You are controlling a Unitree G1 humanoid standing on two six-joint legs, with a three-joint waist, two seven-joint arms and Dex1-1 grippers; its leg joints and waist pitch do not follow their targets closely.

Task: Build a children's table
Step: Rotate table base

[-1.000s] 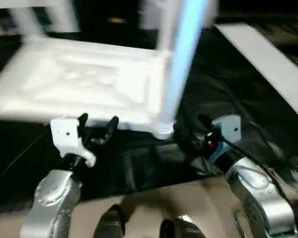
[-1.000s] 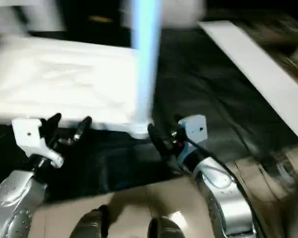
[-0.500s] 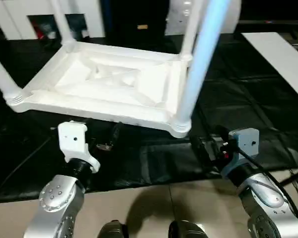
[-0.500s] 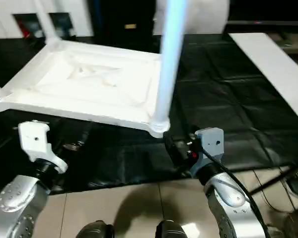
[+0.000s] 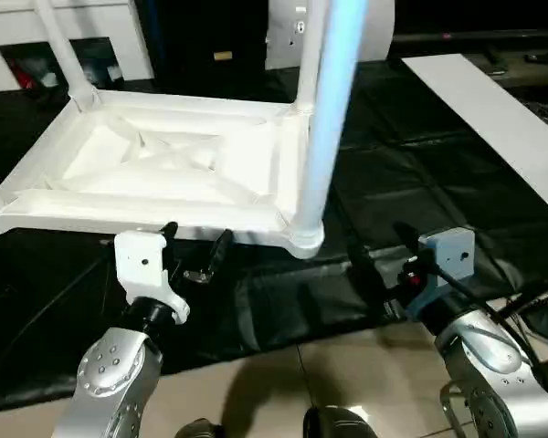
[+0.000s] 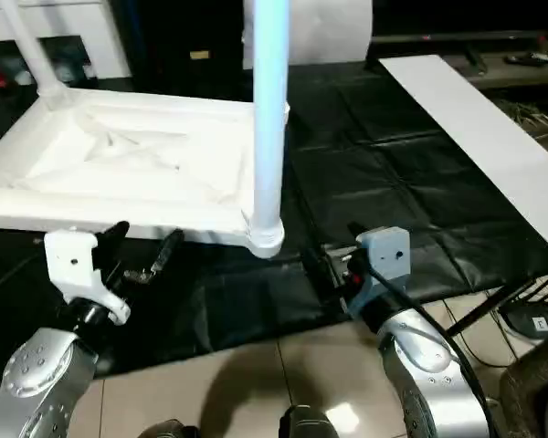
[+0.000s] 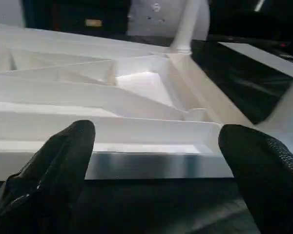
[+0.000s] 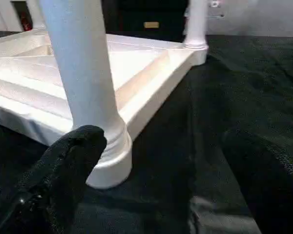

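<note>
The children's table [image 5: 164,164] lies upside down on the black-covered worktable [image 5: 411,182], its X-ribbed underside facing up. White legs stand in its corner sockets: the near right leg [image 5: 327,119], a far left leg [image 5: 62,55] and a far right leg [image 8: 196,24]. My left gripper [image 5: 194,251] is open just in front of the table's near edge [image 7: 136,161], holding nothing. My right gripper [image 5: 382,255] is open beside the near right corner socket [image 8: 110,163]. One of its fingers [image 8: 63,175] is close to the socket, and nothing is between its fingers.
A long white board [image 5: 493,119] lies on the black cover at the right. Tan floor [image 5: 347,374] shows in front of the worktable. Cables and a plug [image 6: 530,319] lie at the right. White furniture [image 5: 91,36] stands at the back.
The head views have shifted and tilted with the camera. Both grippers stay open near the table's front edge, holding nothing.
</note>
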